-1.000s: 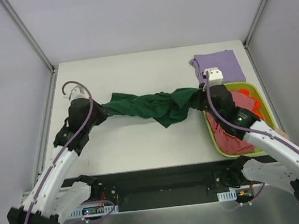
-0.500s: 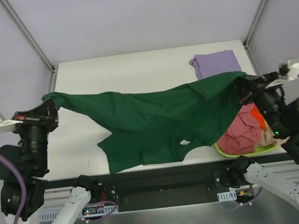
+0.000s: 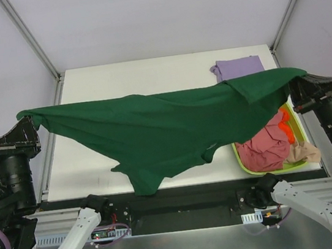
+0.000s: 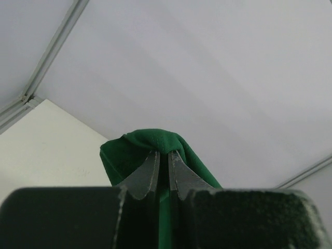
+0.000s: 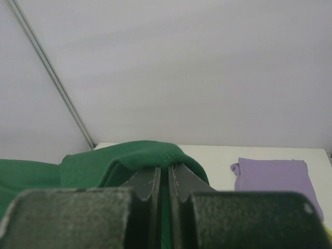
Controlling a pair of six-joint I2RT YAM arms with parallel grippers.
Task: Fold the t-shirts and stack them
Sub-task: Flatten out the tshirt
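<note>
Left gripper [image 4: 163,167] and right gripper [image 5: 167,180] pinch one green shirt [image 3: 166,124]; only the top view shows basket [image 3: 239,159], red shirt [image 3: 267,145], beige shirt [image 3: 304,153].

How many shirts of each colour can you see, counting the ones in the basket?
green shirt: 1
lilac shirt: 1
pink shirt: 1
beige shirt: 1
orange shirt: 1
Total: 5

Matt cloth (soft) green shirt [image 3: 173,129], plastic basket [image 3: 239,156]
</note>
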